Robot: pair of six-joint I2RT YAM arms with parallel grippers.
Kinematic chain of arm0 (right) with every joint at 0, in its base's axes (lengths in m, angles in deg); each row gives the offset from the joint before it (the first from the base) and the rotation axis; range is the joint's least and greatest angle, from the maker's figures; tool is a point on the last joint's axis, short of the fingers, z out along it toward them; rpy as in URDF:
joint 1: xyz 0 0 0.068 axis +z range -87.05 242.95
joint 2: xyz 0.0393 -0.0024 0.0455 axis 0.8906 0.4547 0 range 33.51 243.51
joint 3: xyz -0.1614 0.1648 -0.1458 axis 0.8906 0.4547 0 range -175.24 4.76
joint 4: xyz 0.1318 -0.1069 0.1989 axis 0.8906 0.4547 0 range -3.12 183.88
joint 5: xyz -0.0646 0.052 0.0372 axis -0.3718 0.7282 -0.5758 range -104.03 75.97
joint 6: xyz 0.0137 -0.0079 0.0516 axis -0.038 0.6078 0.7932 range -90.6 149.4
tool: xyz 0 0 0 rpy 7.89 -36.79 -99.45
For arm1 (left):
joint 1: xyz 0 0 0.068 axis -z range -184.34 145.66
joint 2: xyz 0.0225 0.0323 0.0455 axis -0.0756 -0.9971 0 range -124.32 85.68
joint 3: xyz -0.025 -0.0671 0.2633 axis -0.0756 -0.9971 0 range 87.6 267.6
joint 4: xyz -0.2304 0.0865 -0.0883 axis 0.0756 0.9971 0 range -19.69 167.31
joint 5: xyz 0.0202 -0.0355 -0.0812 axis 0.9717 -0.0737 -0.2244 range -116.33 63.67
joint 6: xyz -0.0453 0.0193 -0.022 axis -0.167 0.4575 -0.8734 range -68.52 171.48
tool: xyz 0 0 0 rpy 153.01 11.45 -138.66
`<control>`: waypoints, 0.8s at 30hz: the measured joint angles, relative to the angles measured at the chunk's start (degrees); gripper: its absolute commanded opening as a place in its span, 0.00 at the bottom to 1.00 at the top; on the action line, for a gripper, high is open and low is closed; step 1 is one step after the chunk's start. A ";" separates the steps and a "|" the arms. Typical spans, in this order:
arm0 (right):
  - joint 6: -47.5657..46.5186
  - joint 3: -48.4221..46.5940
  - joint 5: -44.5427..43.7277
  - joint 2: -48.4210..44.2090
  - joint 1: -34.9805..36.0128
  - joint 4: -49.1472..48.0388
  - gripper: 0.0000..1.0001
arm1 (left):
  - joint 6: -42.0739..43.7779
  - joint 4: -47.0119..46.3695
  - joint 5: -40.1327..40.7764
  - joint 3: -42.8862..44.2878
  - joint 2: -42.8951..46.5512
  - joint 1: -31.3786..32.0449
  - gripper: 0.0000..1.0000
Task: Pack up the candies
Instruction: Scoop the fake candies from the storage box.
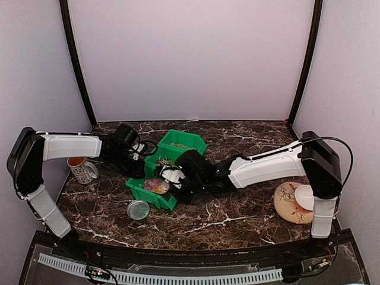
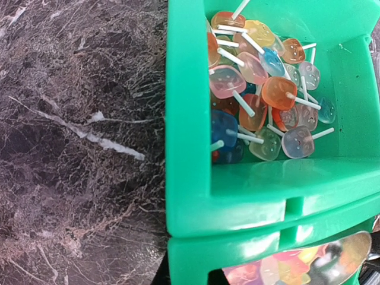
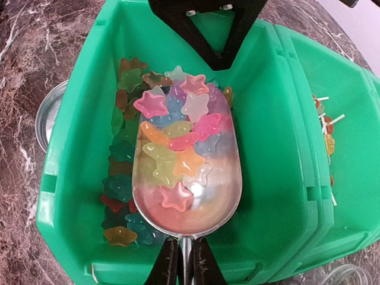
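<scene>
Pastel pink, orange, yellow and blue candies (image 3: 151, 104) on a silver scoop (image 3: 224, 196), green bin (image 3: 77, 119), dark white-veined table (image 2: 71, 148).

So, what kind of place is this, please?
Probably a robot lab booth, not a shop: robot arms at a marble-pattern table, plain walls, green bins and a metal scoop of star candies.
</scene>
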 measured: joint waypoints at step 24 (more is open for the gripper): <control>-0.13 11.32 -4.52 -11.69 -1.07 -6.01 0.00 | -0.61 -0.70 -1.03 0.00 0.68 -0.07 0.00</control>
